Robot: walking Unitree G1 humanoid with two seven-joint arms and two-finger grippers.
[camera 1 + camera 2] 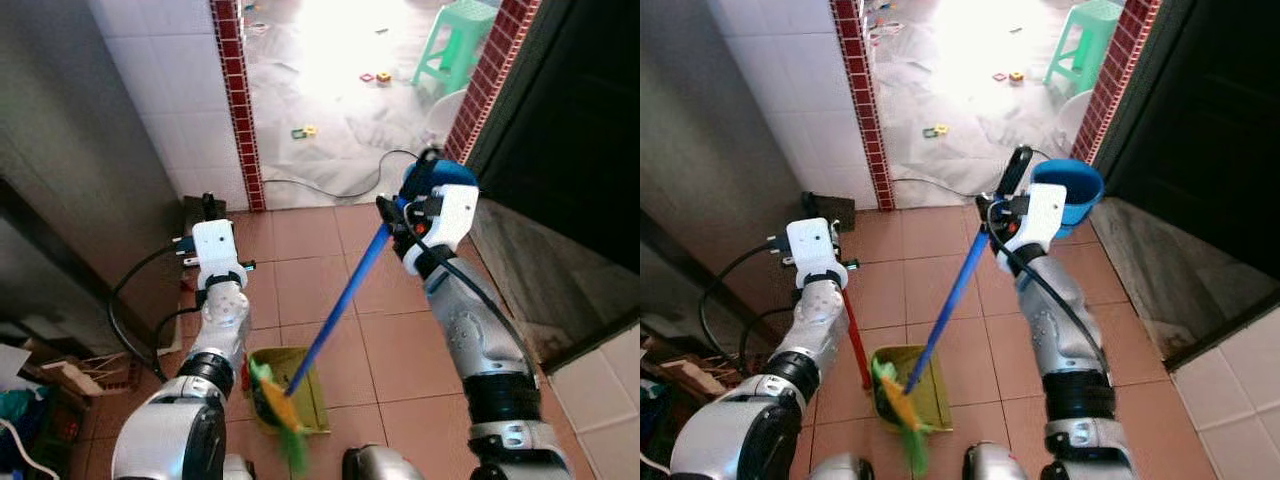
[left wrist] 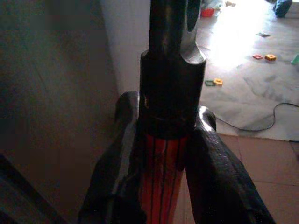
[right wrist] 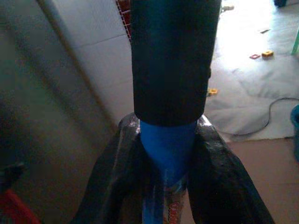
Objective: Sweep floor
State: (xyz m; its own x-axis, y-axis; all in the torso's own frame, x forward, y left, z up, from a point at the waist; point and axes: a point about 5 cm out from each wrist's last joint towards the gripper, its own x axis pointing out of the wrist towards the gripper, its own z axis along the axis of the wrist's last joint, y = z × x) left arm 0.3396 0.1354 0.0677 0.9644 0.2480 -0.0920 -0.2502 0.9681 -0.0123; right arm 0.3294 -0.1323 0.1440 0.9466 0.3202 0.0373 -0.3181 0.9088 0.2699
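Ahead, open doorway (image 1: 340,90) beyond broom (image 1: 340,300).

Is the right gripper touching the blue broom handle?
Touching. The right wrist view shows the right gripper with both black fingers pressed against the blue broom handle.

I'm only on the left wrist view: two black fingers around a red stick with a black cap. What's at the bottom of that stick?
Observer: A yellow-green dustpan on the tile floor. The left gripper holds its red handle upright.
Operator: And the other arm?
Observer: The right gripper is shut on a broom's blue handle, just below its black grip.
Operator: Where's the broom head?
Observer: The green and orange bristles lie at the dustpan's mouth, close to the robot.
Operator: Anything behind the right arm?
Observer: A blue bucket by the brick-edged doorway.
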